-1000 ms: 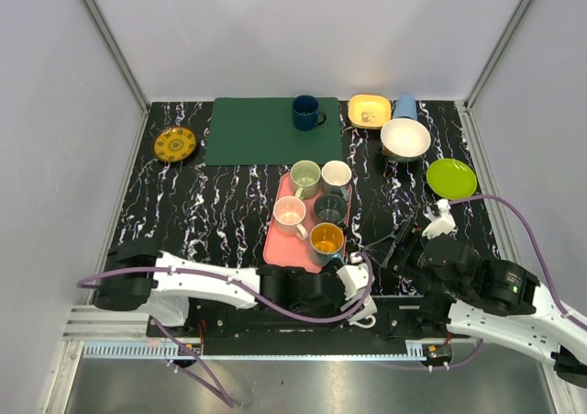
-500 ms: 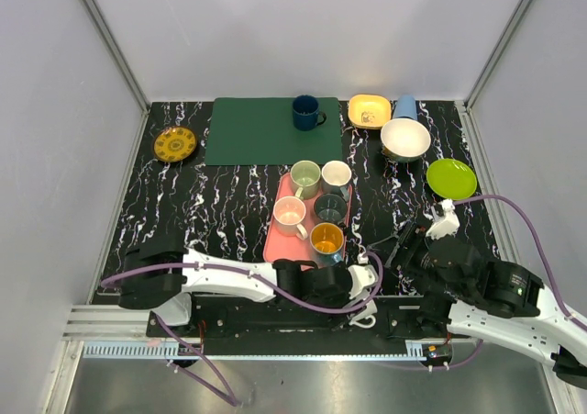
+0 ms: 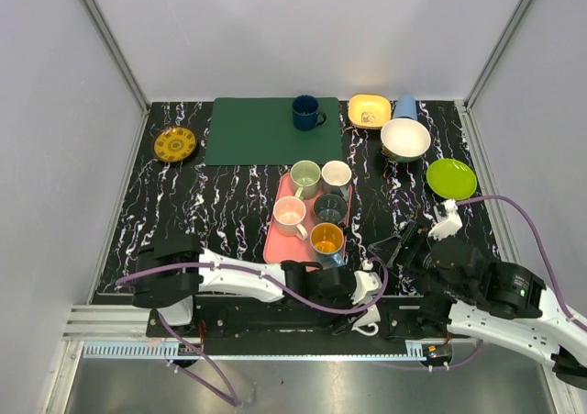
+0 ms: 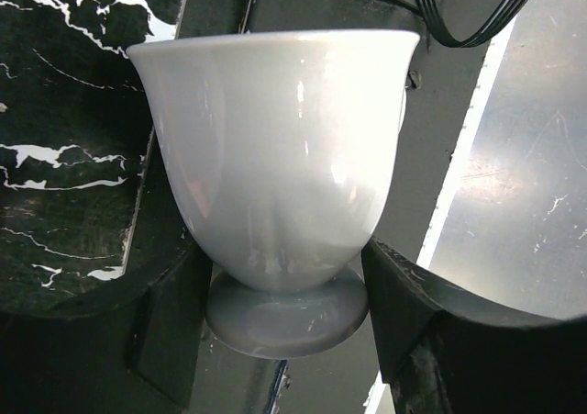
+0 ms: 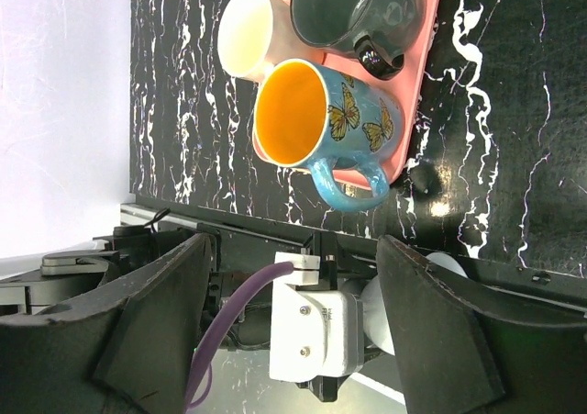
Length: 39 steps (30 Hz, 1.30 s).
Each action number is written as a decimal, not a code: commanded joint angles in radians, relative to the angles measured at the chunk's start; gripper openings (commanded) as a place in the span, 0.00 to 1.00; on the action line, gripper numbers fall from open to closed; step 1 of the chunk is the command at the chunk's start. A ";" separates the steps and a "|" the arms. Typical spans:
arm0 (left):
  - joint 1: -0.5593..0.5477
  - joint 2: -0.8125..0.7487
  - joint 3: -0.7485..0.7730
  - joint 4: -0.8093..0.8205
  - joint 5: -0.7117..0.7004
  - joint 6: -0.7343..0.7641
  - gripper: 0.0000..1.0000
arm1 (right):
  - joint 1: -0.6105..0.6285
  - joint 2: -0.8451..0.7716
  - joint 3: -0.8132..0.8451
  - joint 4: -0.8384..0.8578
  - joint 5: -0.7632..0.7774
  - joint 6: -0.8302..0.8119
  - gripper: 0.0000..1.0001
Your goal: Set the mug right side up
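A pale grey footed mug (image 4: 275,157) fills the left wrist view. My left gripper (image 4: 284,258) is shut on its lower body, with the foot toward the palm and the rim pointing away. In the top view that gripper (image 3: 367,295) sits over the black base rail at the near edge, below the tray. A bit of the mug (image 5: 436,269) shows in the right wrist view, behind the left wrist's white camera box. My right gripper (image 3: 393,249) is open and empty, just right of the left gripper.
A pink tray (image 3: 275,244) holds several upright mugs, the butterfly mug (image 3: 326,240) nearest me. A green mat (image 3: 261,134) with a navy mug (image 3: 307,112) lies at the back. Yellow dish (image 3: 369,111), white bowl (image 3: 404,139), green plate (image 3: 450,178), yellow plate (image 3: 175,144).
My left arm has come down and turned at the near edge with the mug in its grip. My right gripper has hardly moved.
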 commanded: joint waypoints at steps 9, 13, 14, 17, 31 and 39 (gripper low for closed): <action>-0.009 -0.088 -0.010 0.016 0.004 -0.037 0.00 | 0.007 -0.003 0.053 0.049 0.012 -0.010 0.79; -0.020 -0.184 0.004 -0.055 -0.065 -0.042 0.00 | 0.007 -0.013 0.082 0.058 0.031 -0.034 0.79; -0.023 -0.201 0.008 -0.070 -0.100 -0.042 0.00 | 0.007 -0.019 0.088 0.058 0.044 -0.043 0.79; -0.025 -0.279 0.017 -0.130 -0.175 -0.045 0.00 | 0.007 -0.023 0.105 0.056 0.061 -0.062 0.79; 0.036 -0.642 0.108 -0.429 -0.459 -0.069 0.00 | 0.007 0.169 0.154 0.117 -0.049 -0.237 0.77; 0.121 -0.810 0.197 -0.532 -0.559 -0.077 0.00 | 0.007 0.261 0.193 0.202 -0.306 -0.410 0.76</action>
